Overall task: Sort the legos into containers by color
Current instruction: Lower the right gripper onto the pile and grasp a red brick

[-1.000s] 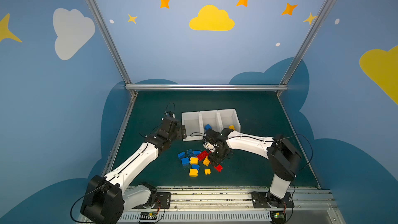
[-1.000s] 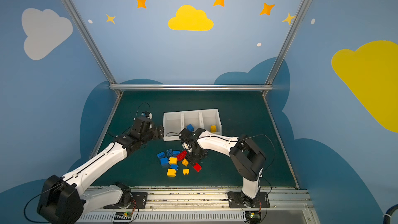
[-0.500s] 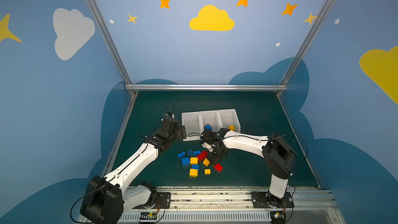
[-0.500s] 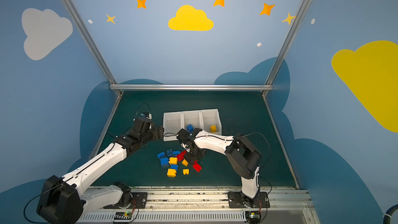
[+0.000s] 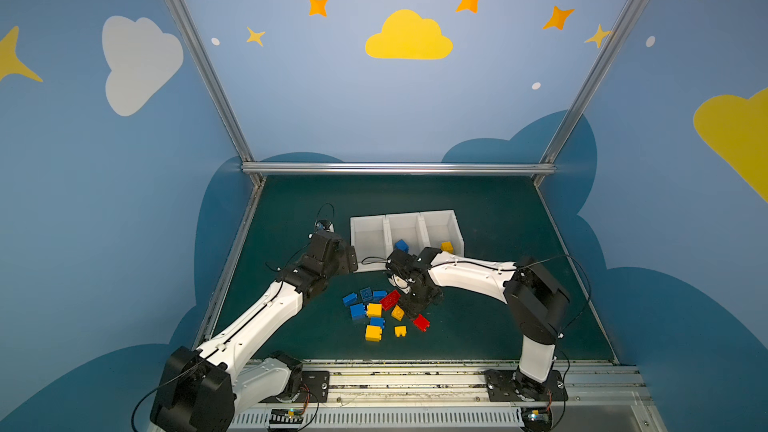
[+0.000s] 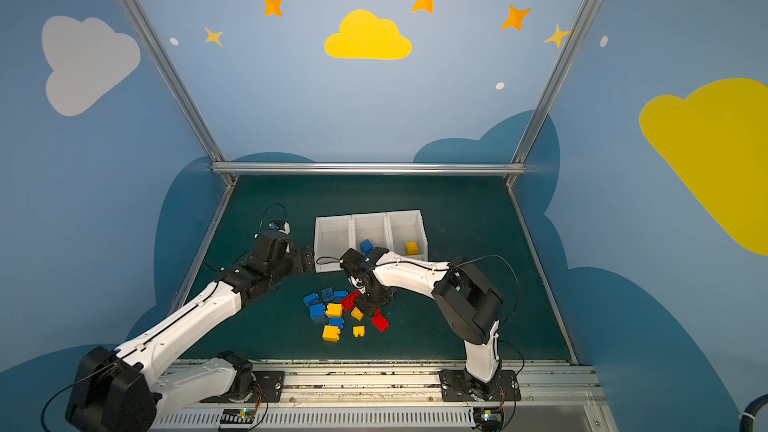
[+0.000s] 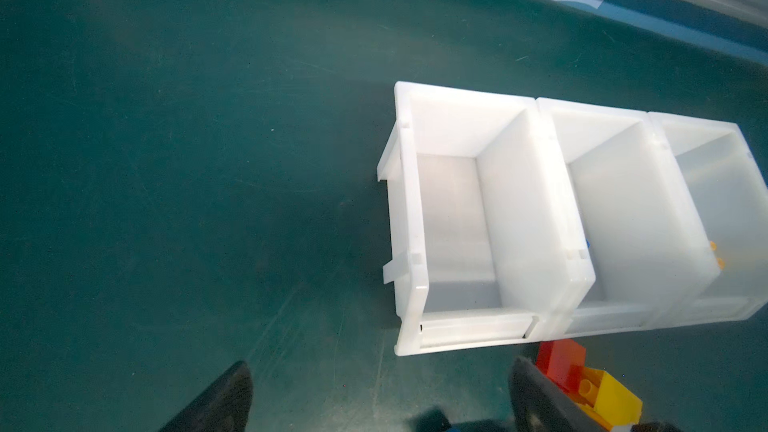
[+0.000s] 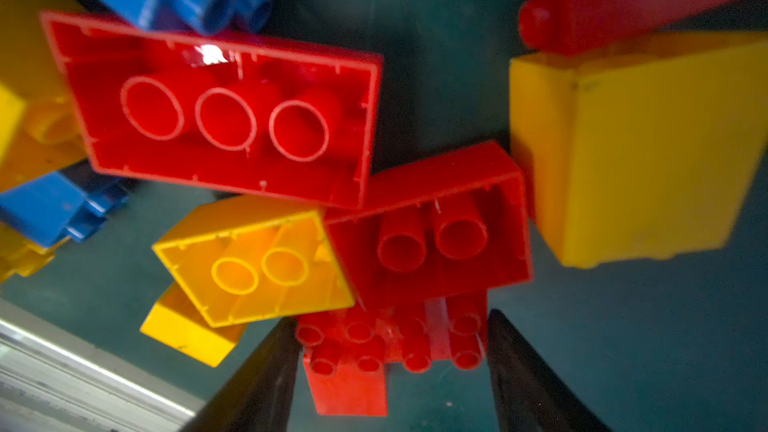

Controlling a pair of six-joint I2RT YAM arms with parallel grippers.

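The loose legos lie in a small heap on the green desk, just in front of a row of three white bins that stand side against side. In both top views a blue brick sits in the middle bin and a yellow brick in the bin at the right end. The heap mixes blue, yellow and red pieces.

The right wrist view shows its right part up close. A long red brick lies hollow side up with three round tubes showing. An upturned yellow brick sits against its long edge. Below these a small red brick turns its studs to the camera; they are too blurred to show any lettering.

The right tool is low over that side of the heap. Its dark fingers stand about half apart, one close along each side of the small red brick. Whether they press it I cannot tell.

The left tool hangs above bare desk beside the front corner of the left-end bin. Its fingers are spread wide, with only the desk showing between them.
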